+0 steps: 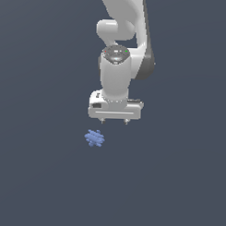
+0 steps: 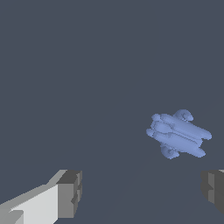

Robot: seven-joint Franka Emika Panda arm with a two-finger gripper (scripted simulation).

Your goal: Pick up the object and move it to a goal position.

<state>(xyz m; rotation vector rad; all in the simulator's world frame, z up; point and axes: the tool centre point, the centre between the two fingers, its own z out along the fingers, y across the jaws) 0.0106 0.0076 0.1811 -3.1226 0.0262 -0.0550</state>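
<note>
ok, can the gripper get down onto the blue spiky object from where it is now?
Probably yes. The gripper is open and holds nothing, nothing lies between it and the object, but the object sits off-centre, so the gripper must shift sideways first.

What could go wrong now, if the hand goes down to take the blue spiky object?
The hand is open but not centred over the blue spiky object; it lies off toward one finger. Descending straight may land that finger on it or knock it away. Its knobby, uneven shape may also slip when pinched.
</note>
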